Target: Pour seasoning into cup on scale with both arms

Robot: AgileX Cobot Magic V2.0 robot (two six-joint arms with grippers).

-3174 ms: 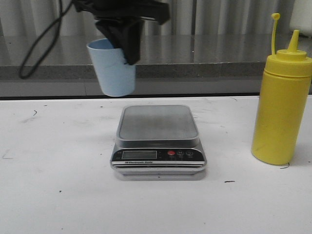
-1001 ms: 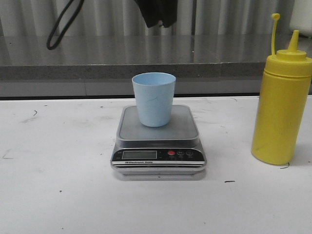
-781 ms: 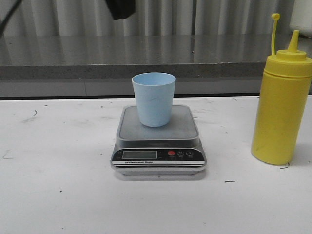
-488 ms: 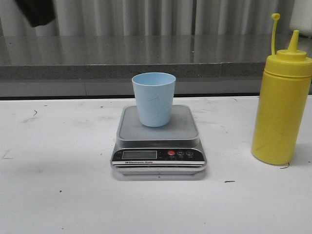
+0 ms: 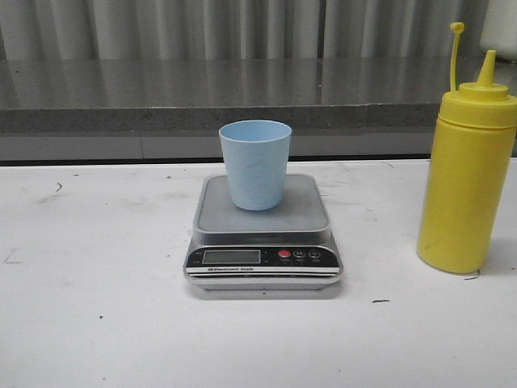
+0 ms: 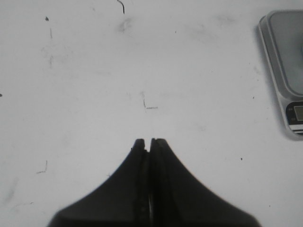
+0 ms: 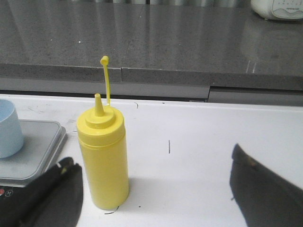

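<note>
Since the earlier frames the left arm has set the cup (image 5: 255,164) upright mid-scale (image 5: 263,212) and withdrawn from the front view; its gripper (image 6: 147,142) hangs pressed closed over bare table (image 5: 97,323). Placing looks finished; fetching comes next. At the scale's 3 o'clock stands the bottle (image 5: 467,178), untouched, and the right gripper (image 7: 156,189), spread wide, must close around its body.

Lab bench: white table (image 5: 97,323); grey counter (image 5: 161,89)
</note>
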